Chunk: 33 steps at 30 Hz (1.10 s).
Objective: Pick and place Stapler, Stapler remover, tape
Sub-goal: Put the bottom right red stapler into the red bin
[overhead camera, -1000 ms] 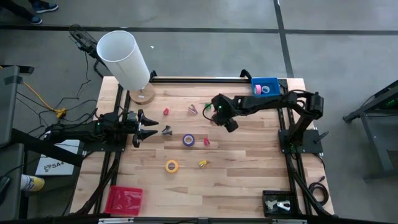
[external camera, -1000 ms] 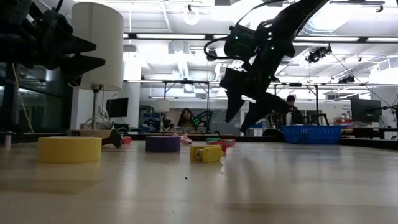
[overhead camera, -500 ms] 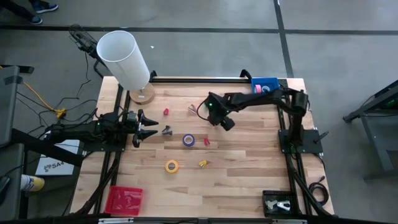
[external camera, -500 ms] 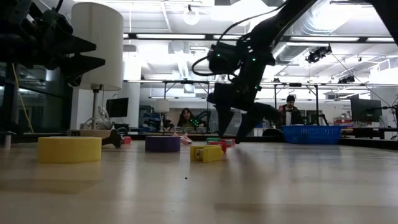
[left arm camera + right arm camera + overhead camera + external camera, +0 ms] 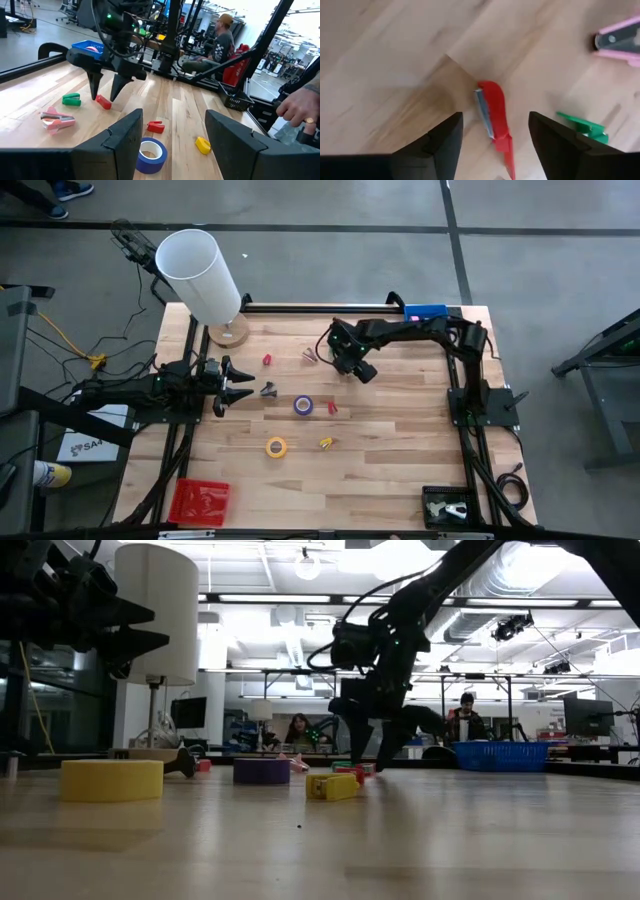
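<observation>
My right gripper point(image 5: 495, 116) is open and points steeply down over a small red stapler point(image 5: 492, 117) lying flat on the table. One finger stands on each side of it, without touching. The left wrist view shows the same gripper point(image 5: 104, 95) above the stapler point(image 5: 103, 101). Close by lie a green piece point(image 5: 582, 127) and a pink stapler point(image 5: 620, 40). A purple tape roll point(image 5: 303, 406) and a yellow roll point(image 5: 276, 447) lie flat mid-table. My left gripper point(image 5: 225, 380) waits level and open at the left edge.
A blue bin point(image 5: 87, 48) holding a pink roll point(image 5: 92, 49) stands at the far right corner. A white lamp point(image 5: 200, 275) is at the far left, a red tray point(image 5: 200, 500) at the near left. Small red point(image 5: 332, 408) and yellow point(image 5: 326, 443) pieces lie mid-table.
My right gripper has moved toward the table's left edge and down, tipping steeper, and now hangs over the red stapler. Nothing on the table has moved.
</observation>
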Tool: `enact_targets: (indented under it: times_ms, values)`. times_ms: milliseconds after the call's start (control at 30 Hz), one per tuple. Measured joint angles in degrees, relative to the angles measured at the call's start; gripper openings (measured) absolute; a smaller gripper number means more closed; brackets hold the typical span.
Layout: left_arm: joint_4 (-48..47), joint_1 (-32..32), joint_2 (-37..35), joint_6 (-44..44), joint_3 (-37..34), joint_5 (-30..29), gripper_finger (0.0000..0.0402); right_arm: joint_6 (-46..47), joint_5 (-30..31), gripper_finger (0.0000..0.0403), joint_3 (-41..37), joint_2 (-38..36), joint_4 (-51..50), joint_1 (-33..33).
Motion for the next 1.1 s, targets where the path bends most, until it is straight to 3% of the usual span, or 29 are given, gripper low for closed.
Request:
enact_targets:
  times_ms: [867, 1100]
  values:
    - [0.0, 0.0, 0.0, 0.0, 0.0, 0.0, 0.0213, -2.5, 0.5, 0.0121, 0.1, 1.9, -0.1, 1.2]
    - [0.0, 0.0, 0.0, 0.0, 0.0, 0.0, 0.0213, 0.9, 0.2, 0.0059, 0.0, 2.0, -0.9, 1.2]
